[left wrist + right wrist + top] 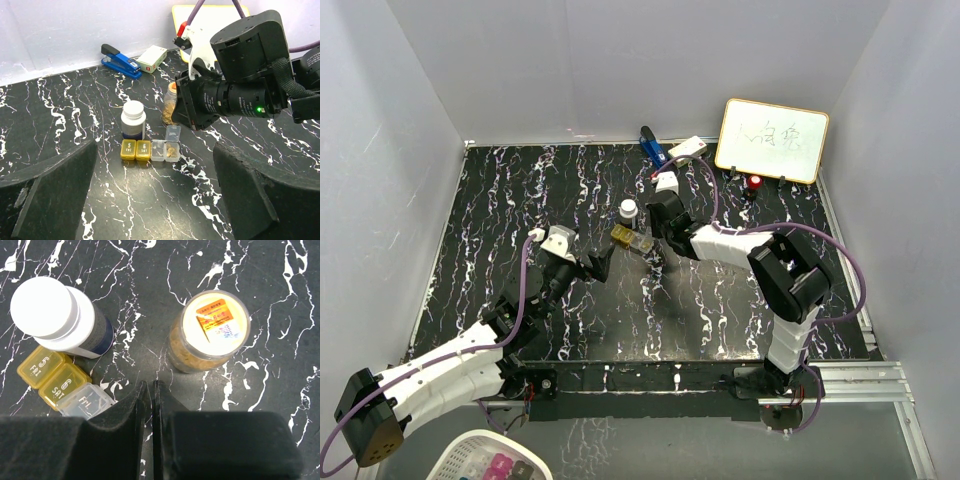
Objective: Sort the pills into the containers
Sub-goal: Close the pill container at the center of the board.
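Containers stand in a tight cluster near the middle of the black marbled table (500,200). The pill box (150,150) lies flat. Its two yellow-gold sections read 5 FRI and 6 SAT, and two clear sections follow on the right, the last with its lid (173,132) flipped up. Something tan sits in that open section. Just behind the yellow end stands the dark bottle (133,121), upright, its round white cap on. The golden-amber bottle (212,332) stands upright just beside it, behind the clear end; from above its top shows a pale disc with an orange label.

The right gripper (151,390) hangs over the gap between the pill box and the amber bottle, its fingers pressed together with only a thin slit; I can see nothing pinched there. The left gripper (602,262) is held high on the near side of the pill box, spread wide and touching nothing.

Farther back lie a blue stapler (120,61) and a white box (151,58), with a small whiteboard (773,140) at the back right.
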`<move>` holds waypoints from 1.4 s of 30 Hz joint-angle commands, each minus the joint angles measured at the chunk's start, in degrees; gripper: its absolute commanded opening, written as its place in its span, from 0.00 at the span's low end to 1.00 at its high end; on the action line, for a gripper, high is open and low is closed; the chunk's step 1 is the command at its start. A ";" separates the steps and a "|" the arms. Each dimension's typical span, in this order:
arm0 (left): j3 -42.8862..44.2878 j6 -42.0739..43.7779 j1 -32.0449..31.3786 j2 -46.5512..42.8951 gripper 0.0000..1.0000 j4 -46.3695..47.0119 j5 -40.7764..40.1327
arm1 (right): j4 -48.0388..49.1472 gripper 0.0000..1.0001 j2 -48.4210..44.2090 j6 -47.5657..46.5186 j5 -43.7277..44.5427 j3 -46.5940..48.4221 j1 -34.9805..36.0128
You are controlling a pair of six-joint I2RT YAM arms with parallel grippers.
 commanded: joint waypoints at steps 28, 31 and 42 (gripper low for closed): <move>0.52 0.39 0.11 4.81 0.99 2.70 -3.90 | 6.29 0.07 -7.78 4.06 -9.02 -5.23 -0.03; 0.49 -0.29 0.11 8.32 0.99 3.36 -6.66 | 6.58 0.07 -8.22 4.36 -9.97 -5.63 -0.07; -0.76 -2.66 2.99 15.85 0.99 9.78 -7.02 | 8.40 0.07 -9.16 4.47 -7.92 -7.87 -0.07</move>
